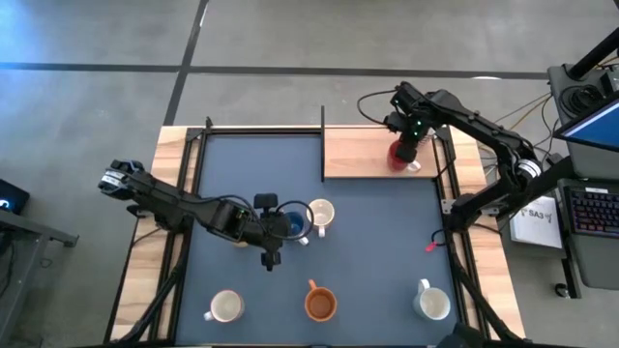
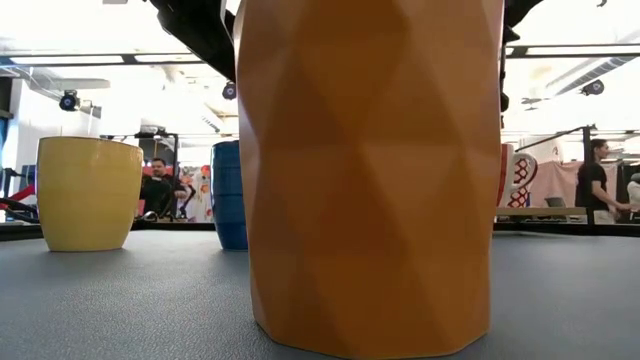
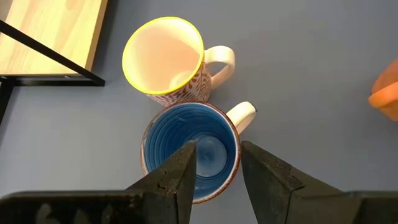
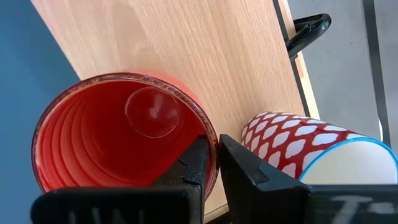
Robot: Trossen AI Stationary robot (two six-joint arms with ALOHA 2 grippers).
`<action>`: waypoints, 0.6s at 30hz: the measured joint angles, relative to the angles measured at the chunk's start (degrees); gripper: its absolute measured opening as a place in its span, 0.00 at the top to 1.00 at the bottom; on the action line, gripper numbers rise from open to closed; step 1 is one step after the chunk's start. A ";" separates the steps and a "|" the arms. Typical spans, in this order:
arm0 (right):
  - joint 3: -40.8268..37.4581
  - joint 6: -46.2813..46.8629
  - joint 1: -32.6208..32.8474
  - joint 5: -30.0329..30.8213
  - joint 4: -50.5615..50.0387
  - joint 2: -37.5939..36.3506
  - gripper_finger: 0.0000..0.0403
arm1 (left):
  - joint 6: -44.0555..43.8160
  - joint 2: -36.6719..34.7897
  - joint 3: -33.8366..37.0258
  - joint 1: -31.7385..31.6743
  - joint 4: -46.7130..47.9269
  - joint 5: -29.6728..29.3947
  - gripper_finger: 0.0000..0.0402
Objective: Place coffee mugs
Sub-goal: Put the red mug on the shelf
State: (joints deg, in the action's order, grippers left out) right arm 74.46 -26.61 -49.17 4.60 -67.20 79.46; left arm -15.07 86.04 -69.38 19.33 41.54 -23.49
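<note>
mugs spread over the dark blue worktop (image 1: 368, 232) in the high view: a white ceramic mug (image 1: 225, 307) and an orange-brown faceted mug (image 1: 320, 304) along the near edge, another white mug (image 1: 432, 304) at the near right. the left end effector (image 1: 286, 228) hangs over a blue ribbed mug (image 1: 296, 224) at the centre, touching a yellow-rimmed patterned mug (image 1: 320, 215). the right end effector (image 1: 406, 153) sits at a red glazed mug (image 1: 400, 158) on the pale wooden board (image 1: 358, 153).

low view: the orange-brown mug fills the middle, a yellow-orange mug (image 2: 88, 192) stands to its left.

left wrist view: the fingers stand apart over the blue mug, one above the empty cup, one just beyond its rim.

right wrist view: narrow fingers pinch the red mug's rim; it is empty. a red-and-white patterned mug (image 4: 311, 155) stands just beside it.

no writing can be read.
</note>
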 joint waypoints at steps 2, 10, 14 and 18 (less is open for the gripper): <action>0.00 -0.19 0.00 -0.02 -0.02 0.00 0.93 | -0.04 0.00 0.00 0.00 0.00 0.00 0.73; 0.00 0.18 0.00 -0.06 0.06 -0.09 0.97 | -0.41 0.00 0.00 0.00 0.00 0.00 0.73; 0.00 1.07 0.00 -0.03 0.21 -0.09 0.94 | -0.41 0.00 0.00 0.00 0.01 0.00 0.73; 0.00 1.12 0.00 0.09 0.32 -0.22 0.86 | -0.41 0.00 0.00 0.00 0.02 0.00 0.73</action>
State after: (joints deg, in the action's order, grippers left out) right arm 74.46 -25.49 -49.17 4.69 -66.88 79.24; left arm -15.49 86.04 -69.38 19.33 41.56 -23.49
